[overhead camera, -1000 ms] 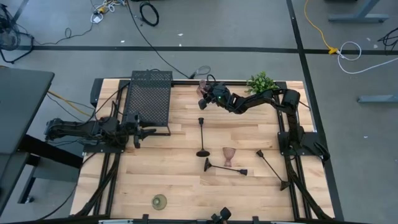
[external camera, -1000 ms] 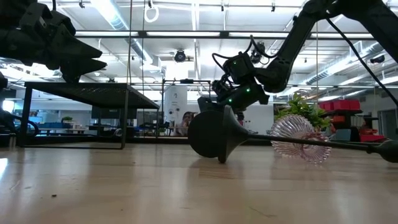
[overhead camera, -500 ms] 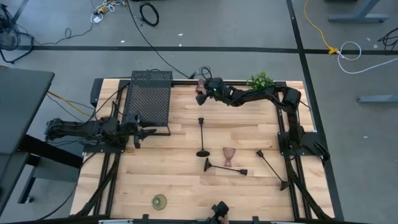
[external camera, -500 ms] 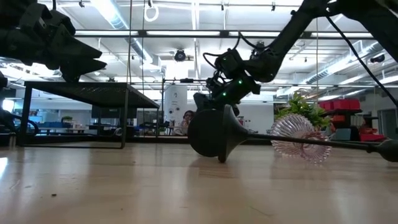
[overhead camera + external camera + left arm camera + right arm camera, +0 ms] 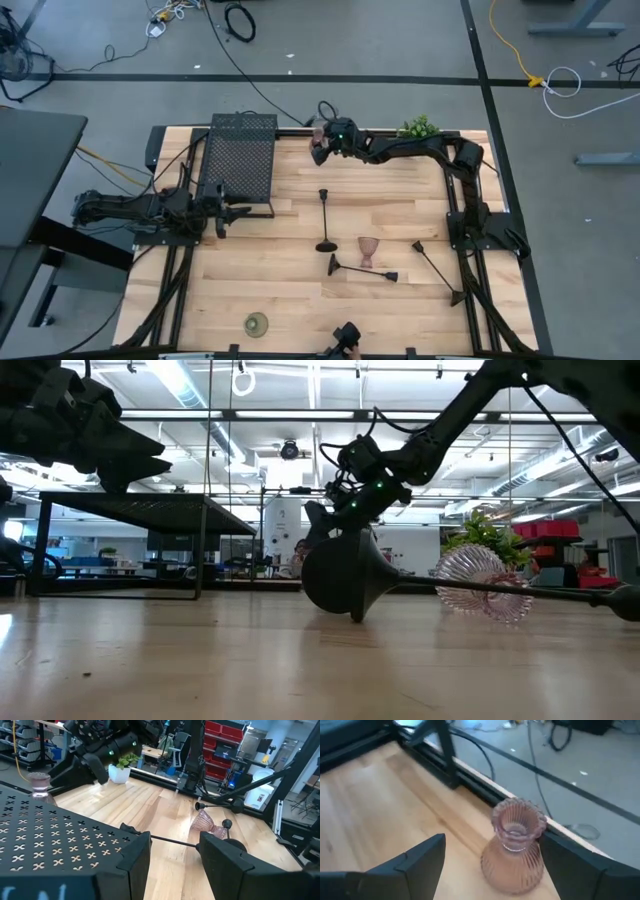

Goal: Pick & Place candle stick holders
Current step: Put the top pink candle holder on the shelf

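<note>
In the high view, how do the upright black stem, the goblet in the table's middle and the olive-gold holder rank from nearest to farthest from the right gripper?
From the right gripper:
1. Upright black stem, mid-table.
2. Goblet, beyond the stem.
3. Olive-gold holder, at the opposite edge.

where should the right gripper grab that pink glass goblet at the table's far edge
Grip the pink goblet at its narrow waist, just under the flared ribbed rim. It stands upright near the table edge, so come level from the table side; the open right gripper already straddles it.
</note>
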You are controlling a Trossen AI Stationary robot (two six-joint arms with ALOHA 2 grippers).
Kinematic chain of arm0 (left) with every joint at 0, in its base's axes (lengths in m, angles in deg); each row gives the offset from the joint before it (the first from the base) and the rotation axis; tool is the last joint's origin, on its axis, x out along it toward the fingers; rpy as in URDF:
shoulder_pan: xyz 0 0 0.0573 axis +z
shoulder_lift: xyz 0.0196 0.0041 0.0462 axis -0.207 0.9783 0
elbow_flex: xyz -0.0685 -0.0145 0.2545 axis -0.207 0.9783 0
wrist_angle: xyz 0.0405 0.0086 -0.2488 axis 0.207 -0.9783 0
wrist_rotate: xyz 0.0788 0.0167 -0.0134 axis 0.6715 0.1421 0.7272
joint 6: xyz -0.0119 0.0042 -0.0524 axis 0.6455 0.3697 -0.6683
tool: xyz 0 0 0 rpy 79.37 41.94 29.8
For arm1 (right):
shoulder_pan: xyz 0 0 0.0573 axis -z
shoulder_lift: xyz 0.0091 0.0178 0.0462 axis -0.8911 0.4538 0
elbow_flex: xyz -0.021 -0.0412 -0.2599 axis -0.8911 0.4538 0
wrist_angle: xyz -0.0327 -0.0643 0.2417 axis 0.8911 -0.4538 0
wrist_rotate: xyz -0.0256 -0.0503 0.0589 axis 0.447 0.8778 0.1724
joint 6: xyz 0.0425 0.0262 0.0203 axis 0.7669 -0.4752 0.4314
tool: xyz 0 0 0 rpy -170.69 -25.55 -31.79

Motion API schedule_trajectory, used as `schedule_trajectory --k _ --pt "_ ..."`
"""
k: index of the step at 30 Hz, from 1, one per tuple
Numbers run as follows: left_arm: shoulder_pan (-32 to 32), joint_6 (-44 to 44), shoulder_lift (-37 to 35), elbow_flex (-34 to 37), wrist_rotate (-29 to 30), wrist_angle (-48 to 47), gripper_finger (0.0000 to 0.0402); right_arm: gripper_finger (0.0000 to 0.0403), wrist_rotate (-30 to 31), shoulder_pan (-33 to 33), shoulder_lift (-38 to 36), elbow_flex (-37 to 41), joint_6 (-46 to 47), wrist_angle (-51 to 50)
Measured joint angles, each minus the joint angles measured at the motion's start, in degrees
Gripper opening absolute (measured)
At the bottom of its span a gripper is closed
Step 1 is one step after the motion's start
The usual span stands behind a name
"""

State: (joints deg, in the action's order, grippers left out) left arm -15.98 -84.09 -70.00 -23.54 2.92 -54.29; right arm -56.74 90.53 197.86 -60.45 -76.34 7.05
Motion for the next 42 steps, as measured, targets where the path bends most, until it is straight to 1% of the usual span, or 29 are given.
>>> schedule_trajectory --k 5,9,18,22,34,37,41,42 --pt "0.0 0.08 0.0 0.0 0.85 0.02 0.0172 0.032 -0.09 -0.84 1.9 -0.32 -0.04 1.97" --pt "0.0 0.11 0.0 0.0 0.85 0.04 0.0172 0.0315 0.64 -1.19 1.96 -1.92 0.66 2.87" --pt "0.0 0.08 0.0 0.0 0.85 0.06 0.0172 0.0298 -0.19 -2.16 1.91 -3.28 0.0 1.78" --pt "0.0 0.08 0.0 0.0 0.85 0.09 0.0172 0.0297 1.22 -2.26 1.85 -3.28 -0.26 0.67" --pt "0.0 0.08 0.0 0.0 0.85 0.11 0.0172 0.0297 1.14 -3.09 1.81 -3.32 2.58 0.39" --pt "0.0 0.06 0.0 0.0 0.83 0.11 0.0172 0.0297 3.36 -3.42 1.81 -3.32 2.25 -0.17" --pt "0.0 0.04 -0.01 0.0 0.83 0.12 0.0172 0.0297 3.11 -3.53 2.35 -3.37 4.0 0.29" --pt "0.0 0.04 -0.02 0.0 0.83 0.12 0.0172 0.0297 3.95 -3.79 2.75 -3.41 3.81 0.39"
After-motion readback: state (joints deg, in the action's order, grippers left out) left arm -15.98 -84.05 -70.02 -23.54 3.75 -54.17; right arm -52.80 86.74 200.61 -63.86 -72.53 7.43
